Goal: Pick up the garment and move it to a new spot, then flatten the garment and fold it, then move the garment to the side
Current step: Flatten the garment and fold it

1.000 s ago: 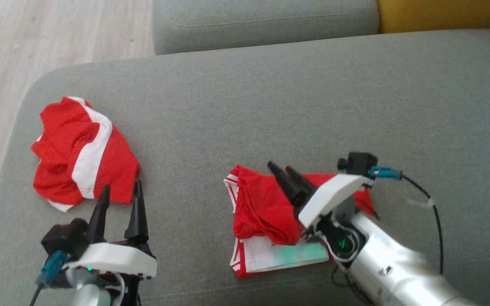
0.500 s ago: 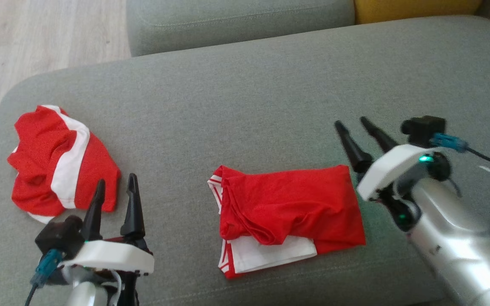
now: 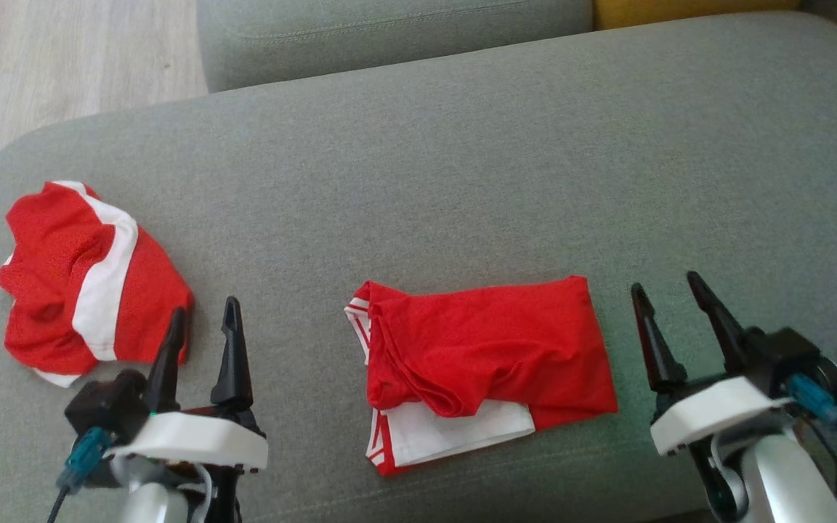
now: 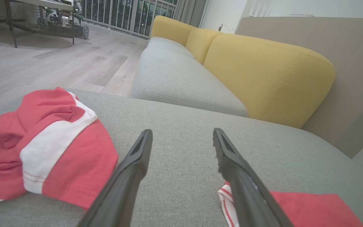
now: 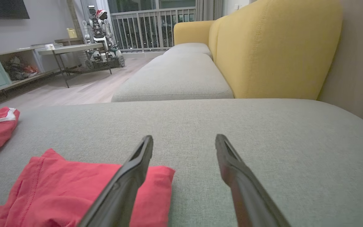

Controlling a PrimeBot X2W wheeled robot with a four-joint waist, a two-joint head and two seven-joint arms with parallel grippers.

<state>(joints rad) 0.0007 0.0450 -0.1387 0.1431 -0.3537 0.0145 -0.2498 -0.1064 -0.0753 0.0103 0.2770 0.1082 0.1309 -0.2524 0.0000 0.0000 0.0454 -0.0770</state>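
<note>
Garment (image 3: 484, 356) in red with white trim, folded into a rough rectangle, flat on the grey sofa seat (image 3: 462, 167) close to its front edge, between the two grippers and touching neither. Top layer plain red and a little rumpled; under it, along the near side, a white layer with red stripes at the left end. To the left of the garment, left gripper (image 3: 205, 307) low over the seat, fingers spread wide, nothing between them. Just beside the garment's right edge, right gripper (image 3: 665, 282), likewise wide open and empty, fingers pointing away from the robot. At the seat's left end, second red garment (image 3: 84, 280) with a broad white band, crumpled in a heap, just beyond the left gripper's fingertips and well apart from the folded one. In the left wrist view, striped corner of the folded piece partly hidden behind the right-hand finger, crumpled heap at the left. In the right wrist view, red fabric at the lower left behind the left-hand finger. Farther back, another grey seat cushion (image 3: 389, 29), yellow backrest (image 5: 273, 47) and pale wooden floor (image 3: 62, 58).
</note>
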